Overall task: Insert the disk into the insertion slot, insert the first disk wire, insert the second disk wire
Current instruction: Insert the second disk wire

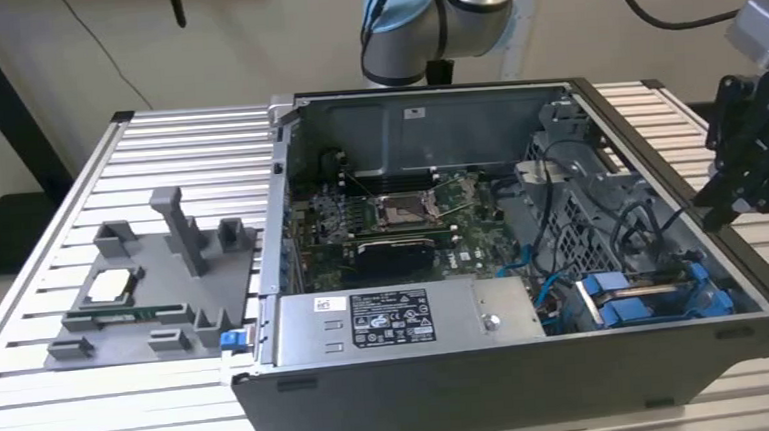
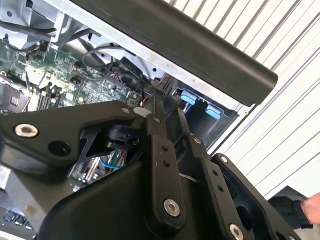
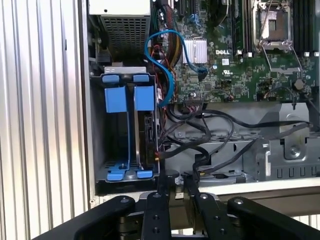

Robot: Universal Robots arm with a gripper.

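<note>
The open computer case (image 1: pixel 529 387) lies on the slatted table (image 1: pixel 49 416). In the exterior view the insertion slot (image 1: pixel 644 298) sits at 4 o'clock inside the case. It is just beside the grey power-supply box (image 1: pixel 405 319) at 6 o'clock, and the motherboard (image 1: pixel 399 220) is in the middle. The tool (image 1: pixel 716 210) hangs at 3 o'clock, outside and above the case's side wall, near the slot but apart from it. It is spread a little.

In the first wrist view the disk (image 3: pixel 148 134) stands edge-on inside the slot, among the blue carrier tabs (image 3: pixel 144 97). A blue cable (image 3: pixel 169 65) loops from the motherboard past the slot's side. A bundle of black cables (image 3: pixel 210 132) lies just beside the slot. I cannot tell whether any cable is plugged into the disk.

At 9 o'clock of the case in the exterior view, a grey fixture tray (image 1: pixel 149 300) rests on the table.
</note>
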